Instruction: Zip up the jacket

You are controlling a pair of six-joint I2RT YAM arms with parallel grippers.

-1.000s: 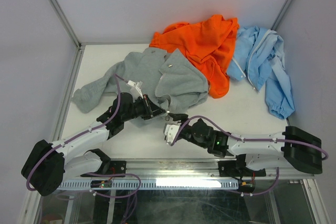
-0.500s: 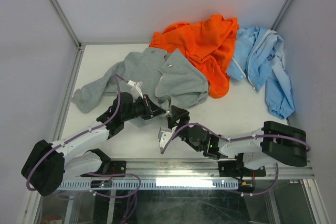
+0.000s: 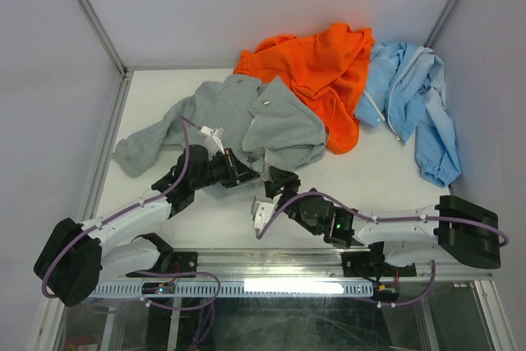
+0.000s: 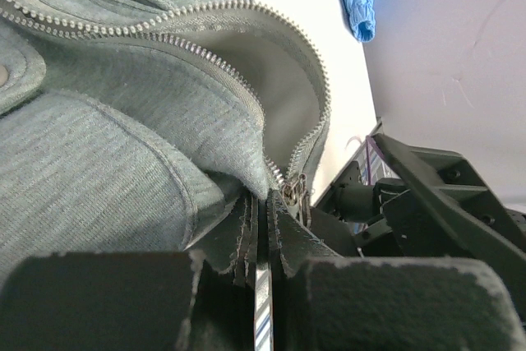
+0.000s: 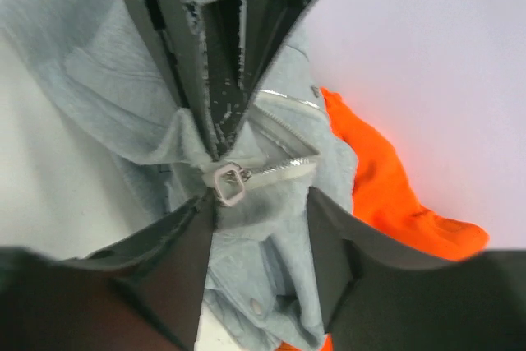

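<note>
Where the jacket lies: the grey fleece jacket (image 3: 246,117) is crumpled on the white tabletop (image 3: 386,174), with one sleeve (image 3: 141,154) stretched out to its left and its front open.
Left gripper: the left gripper (image 3: 249,173) is at the jacket's near edge. Its jaws are pressed together on the bottom hem, right where the front opening starts, with fabric and zipper tape pinched between the pads.
Zipper: the pale teeth (image 4: 205,63) run away from the clamped hem in two separate rows. They are unjoined and curve apart across the jacket's front.
Zipper pull: the pale slider and tab (image 5: 234,178) sit at the bottom of the jacket's opening, just beside the left gripper's fingertips, with the tab lying sideways.
Right gripper: the right gripper (image 3: 275,180) meets the jacket's hem opposite the left gripper. Its jaws stand apart with the zipper pull between them, and nothing is clamped. One of its fingers (image 5: 177,273) is just beside the slider, but I cannot tell whether it touches.
Orange garment: the orange garment (image 3: 320,71) is heaped at the jacket's far right and overlaps its edge.
Light blue jacket: the light blue jacket (image 3: 415,100) lies beyond the orange garment, well apart from the grey jacket.
</note>
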